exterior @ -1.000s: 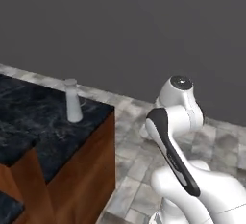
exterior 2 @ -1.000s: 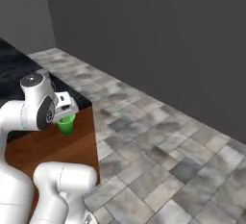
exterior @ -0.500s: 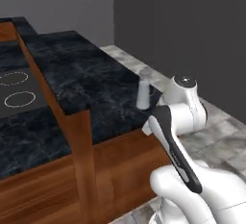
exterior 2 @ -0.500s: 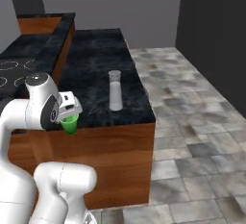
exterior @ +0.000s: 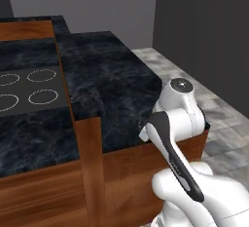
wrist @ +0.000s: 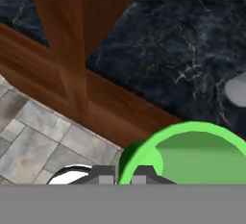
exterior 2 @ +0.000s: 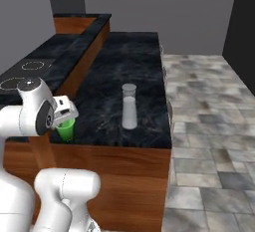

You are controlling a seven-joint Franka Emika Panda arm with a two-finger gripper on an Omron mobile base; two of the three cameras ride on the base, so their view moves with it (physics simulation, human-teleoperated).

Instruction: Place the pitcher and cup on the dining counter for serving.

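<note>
The dining table [exterior 2: 134, 57], its long black marbled slab on a wood panel, now stretches away straight ahead of me. A second ago only one corner of it showed, against open floor. That is my base driving round, so the whole scene swung; the things themselves did not shift. The lower worktop with the cooktop rings [exterior: 24, 92] lies to the left, beyond the wooden divider [exterior: 90, 167].

The pitcher [exterior 2: 129, 106], a pale, slim vessel, stands upright on the slab toward its near end, well in from the right edge. I judge that half of the job done.

My jaws [exterior 2: 64, 114] are pinched narrow on the rim of the cup [exterior 2: 65, 129], and the bright green tumbler hangs upright below them. In the right base view it sits level with the near left corner of the slab, left of the pitcher and well apart from it. My hand view looks down into its open mouth [wrist: 192, 153], with the table's near wooden edge and the floor tiles beneath, so I think the cup is at or just short of the edge, not yet over stone.

With the base brought up to the table, I'd say what is left is to carry the cup forward over the slab, lower it and let go.
</note>
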